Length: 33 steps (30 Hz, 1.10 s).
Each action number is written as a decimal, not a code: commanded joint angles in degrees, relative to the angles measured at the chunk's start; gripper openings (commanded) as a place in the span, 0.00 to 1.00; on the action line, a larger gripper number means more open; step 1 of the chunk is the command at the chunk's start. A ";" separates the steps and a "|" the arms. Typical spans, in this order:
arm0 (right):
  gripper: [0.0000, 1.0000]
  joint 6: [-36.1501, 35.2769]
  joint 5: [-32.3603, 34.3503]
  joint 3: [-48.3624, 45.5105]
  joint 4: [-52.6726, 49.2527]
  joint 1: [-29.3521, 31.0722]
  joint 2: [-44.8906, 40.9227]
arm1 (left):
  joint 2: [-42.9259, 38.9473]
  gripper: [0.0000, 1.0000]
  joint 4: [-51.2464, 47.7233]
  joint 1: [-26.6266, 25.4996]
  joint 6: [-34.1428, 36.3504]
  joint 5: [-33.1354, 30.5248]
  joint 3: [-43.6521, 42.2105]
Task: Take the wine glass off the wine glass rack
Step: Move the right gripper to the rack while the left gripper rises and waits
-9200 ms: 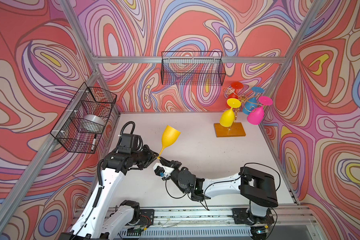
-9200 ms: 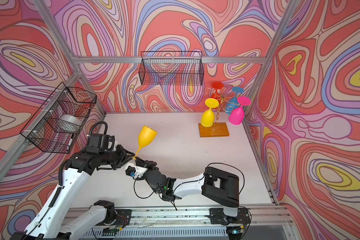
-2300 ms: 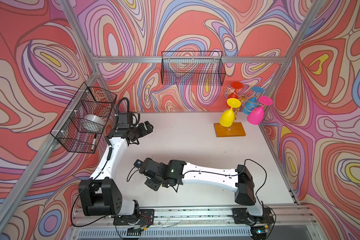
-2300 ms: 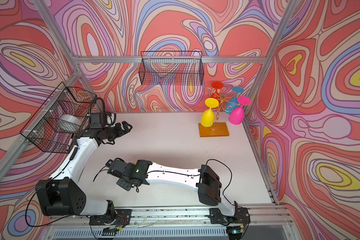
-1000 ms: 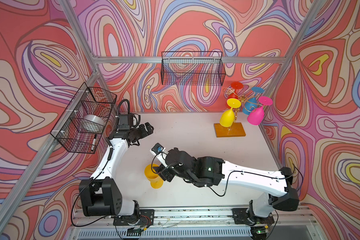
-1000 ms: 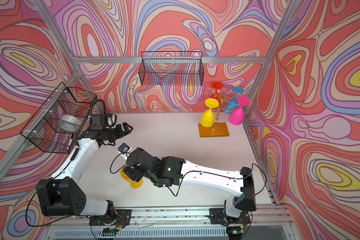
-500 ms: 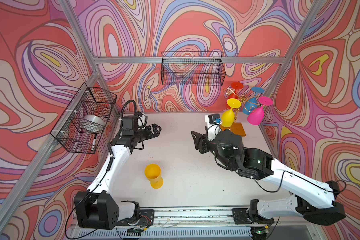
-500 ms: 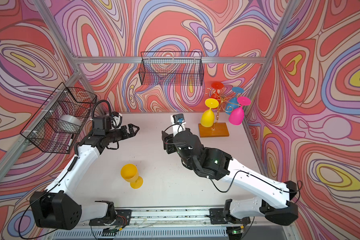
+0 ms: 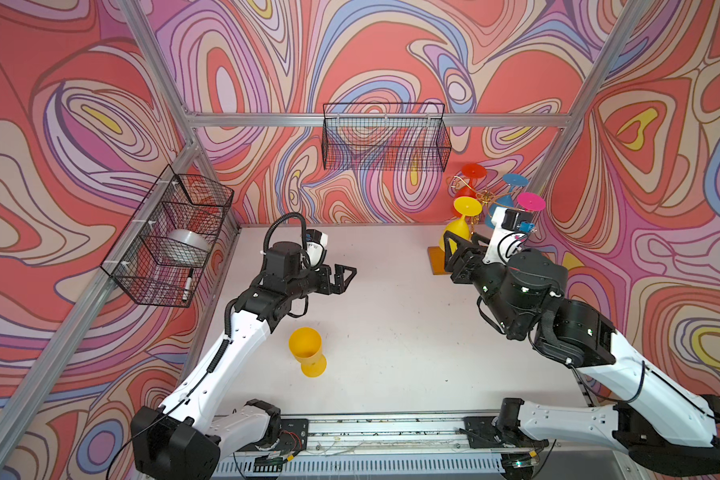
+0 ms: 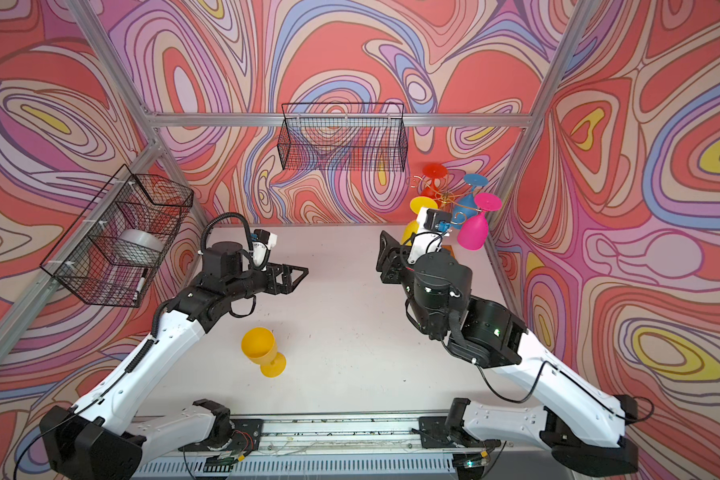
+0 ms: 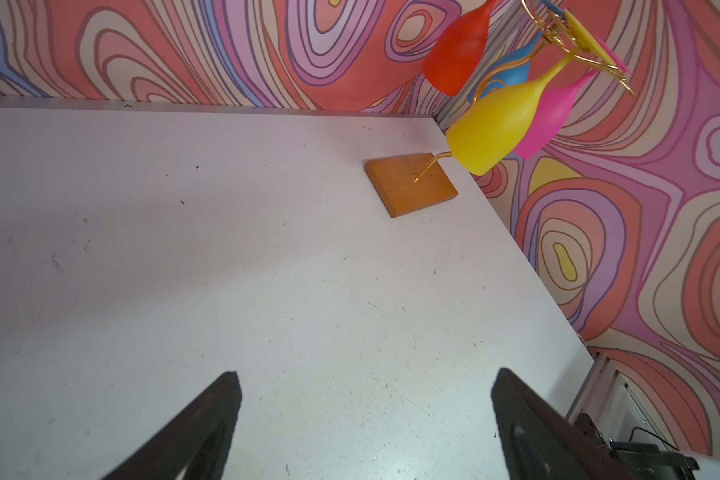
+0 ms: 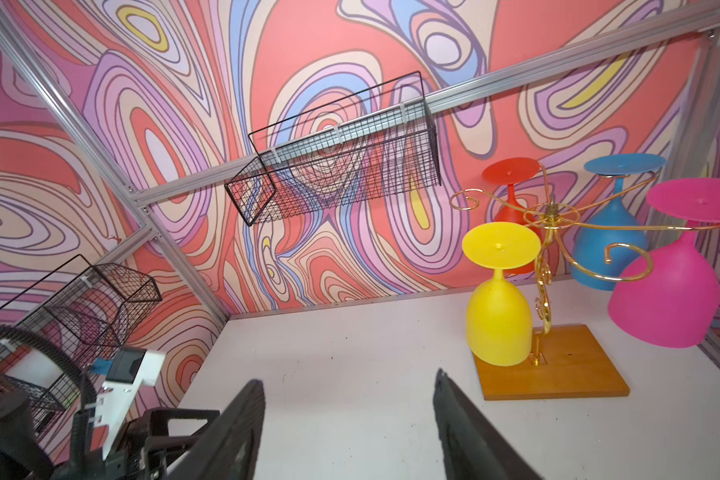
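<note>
The wine glass rack (image 12: 558, 370), gold wire on an amber base, stands in the back right corner (image 9: 476, 195) (image 10: 441, 193) (image 11: 410, 183). Upside down from its arms hang a yellow wine glass (image 12: 497, 320) (image 11: 491, 129) (image 9: 458, 226), a pink one (image 12: 666, 299) (image 10: 472, 232), a blue one (image 12: 607, 245) and a red one (image 12: 512, 172). An orange-yellow glass (image 9: 306, 351) (image 10: 262, 351) stands upright on the table at front left. My right gripper (image 9: 449, 257) (image 10: 382, 254) (image 12: 348, 382) is open and empty, just left of the rack's base. My left gripper (image 9: 346, 279) (image 10: 298, 279) (image 11: 364, 382) hovers open and empty over mid-table.
A black mesh basket (image 9: 385, 137) hangs on the back wall. Another basket (image 9: 171, 237) on the left wall holds a grey roll and a marker. The side walls close in right behind the rack. A rail (image 9: 391, 428) runs along the table's front.
My right arm has swung from beside the orange-yellow glass at front left across to the rack at back right. My left gripper has moved toward mid-table. The standing glass was earlier held tilted in the air at my grippers.
</note>
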 commanded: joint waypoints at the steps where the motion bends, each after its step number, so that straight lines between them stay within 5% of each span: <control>1: 0.67 1.58 -2.40 3.36 -3.32 -2.36 2.45 | -2.02 0.94 4.15 -1.65 2.11 1.17 -0.92; 12: 0.65 6.62 -25.95 10.65 -6.86 -19.92 12.25 | -4.11 0.94 7.43 -2.83 2.21 2.97 -2.99; 24: 0.62 23.22 -49.65 3.45 1.41 -38.34 12.82 | -3.84 0.94 7.92 -4.82 1.85 3.21 -3.29; 33: 0.62 34.98 -49.65 -0.31 4.83 -43.53 12.29 | -4.48 0.93 9.62 -6.42 2.78 1.86 -4.67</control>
